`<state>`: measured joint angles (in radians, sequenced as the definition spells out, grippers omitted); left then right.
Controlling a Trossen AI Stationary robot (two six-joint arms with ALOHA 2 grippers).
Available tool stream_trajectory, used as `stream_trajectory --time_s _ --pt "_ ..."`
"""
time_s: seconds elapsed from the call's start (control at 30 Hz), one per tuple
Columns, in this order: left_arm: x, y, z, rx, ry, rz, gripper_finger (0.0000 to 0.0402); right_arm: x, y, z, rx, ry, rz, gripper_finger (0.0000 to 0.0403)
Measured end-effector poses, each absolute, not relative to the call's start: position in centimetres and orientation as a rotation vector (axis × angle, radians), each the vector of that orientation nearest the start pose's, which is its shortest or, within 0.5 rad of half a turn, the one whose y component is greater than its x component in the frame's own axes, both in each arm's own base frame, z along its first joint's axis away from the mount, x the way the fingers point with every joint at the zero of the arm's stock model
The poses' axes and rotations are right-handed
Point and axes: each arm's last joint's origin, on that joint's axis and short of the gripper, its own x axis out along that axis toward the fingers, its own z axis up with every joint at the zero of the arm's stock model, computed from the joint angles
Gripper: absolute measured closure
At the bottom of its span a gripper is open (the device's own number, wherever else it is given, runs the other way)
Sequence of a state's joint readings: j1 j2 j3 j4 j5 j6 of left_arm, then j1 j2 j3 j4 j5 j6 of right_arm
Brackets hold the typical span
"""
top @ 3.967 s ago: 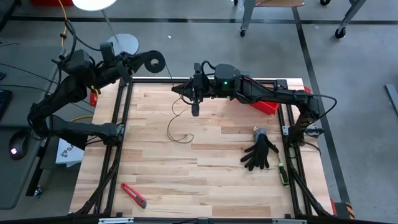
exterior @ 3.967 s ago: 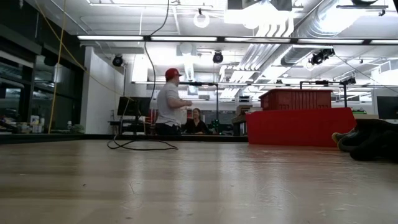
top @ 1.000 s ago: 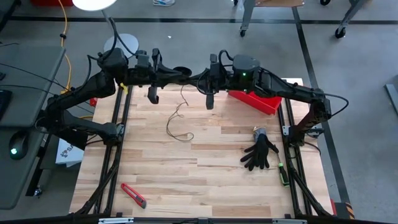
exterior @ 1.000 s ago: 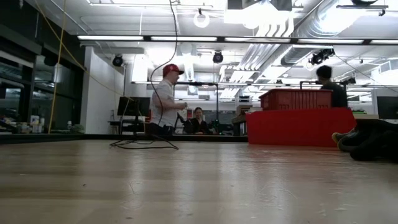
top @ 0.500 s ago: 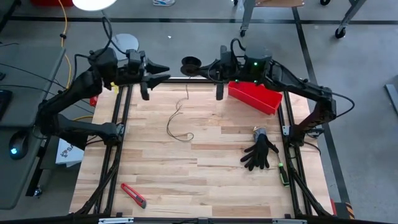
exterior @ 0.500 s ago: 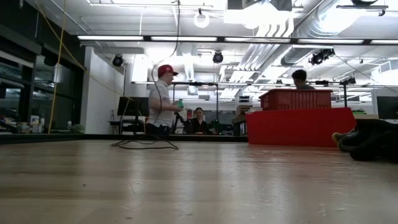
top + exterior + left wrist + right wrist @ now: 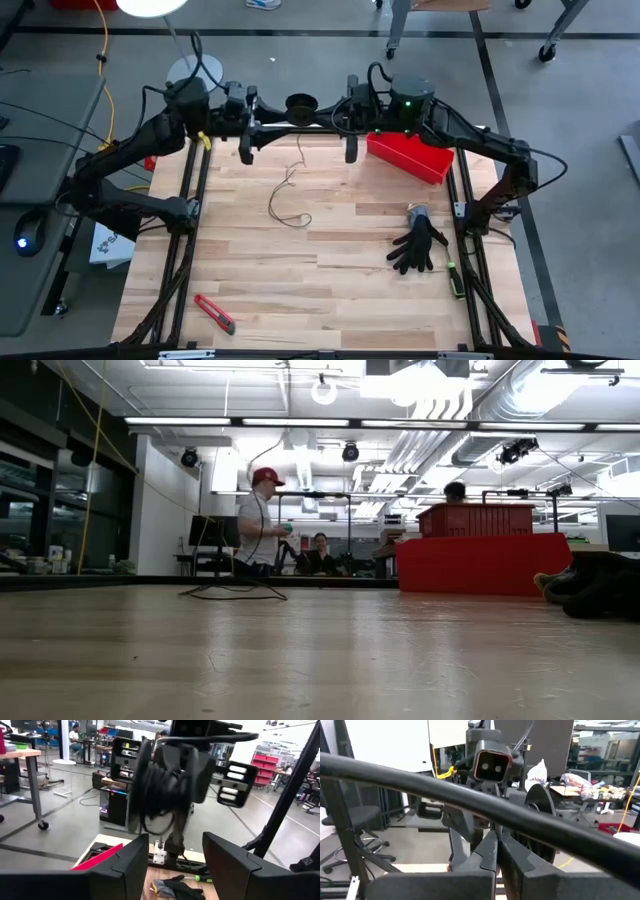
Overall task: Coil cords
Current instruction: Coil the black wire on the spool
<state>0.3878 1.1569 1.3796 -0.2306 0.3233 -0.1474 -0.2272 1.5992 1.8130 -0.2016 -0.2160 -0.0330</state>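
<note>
Above the table's (image 7: 330, 300) far edge, the closed right gripper (image 7: 322, 118) is pinching the spool (image 7: 299, 103); the left gripper (image 7: 262, 121) is gaping open, empty, beside it.

— What do you see past your right arm's own two dark fingers (image 7: 496, 851)?

— You see them pressed together, tips touching. Just beyond them stands the round black spool (image 7: 540, 815), edge-on. Behind it the other dark arm's wrist (image 7: 492, 765) faces you, its two camera lenses showing.

— And across the front?

— A thick black bar (image 7: 445, 795) slants from side to side.
</note>
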Motion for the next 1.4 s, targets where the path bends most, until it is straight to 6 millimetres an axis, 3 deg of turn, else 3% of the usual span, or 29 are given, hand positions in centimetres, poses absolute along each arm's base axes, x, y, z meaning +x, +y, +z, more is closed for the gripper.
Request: stream_trajectory --time_s 0.37,0.87,1.07,1.4 --pt "21.2 7.8 46.4 -0.107 -0.039 0.068 0.0228 34.6 -7.4 47.5 -0.029 0.008 -0.008 0.0403" --pt "21.8 8.0 46.6 -0.1 -0.076 0.069 0.032 34.6 -7.4 47.6 -0.026 0.0 -0.009 0.0403" --pt "21.8 8.0 46.5 -0.107 -0.07 0.066 0.0393 34.6 -7.4 47.6 -0.026 0.0 -0.009 0.0403" --pt "21.7 8.0 46.6 -0.156 -0.074 0.066 0.04 34.5 -7.6 47.9 -0.037 -0.031 -0.016 0.0403"
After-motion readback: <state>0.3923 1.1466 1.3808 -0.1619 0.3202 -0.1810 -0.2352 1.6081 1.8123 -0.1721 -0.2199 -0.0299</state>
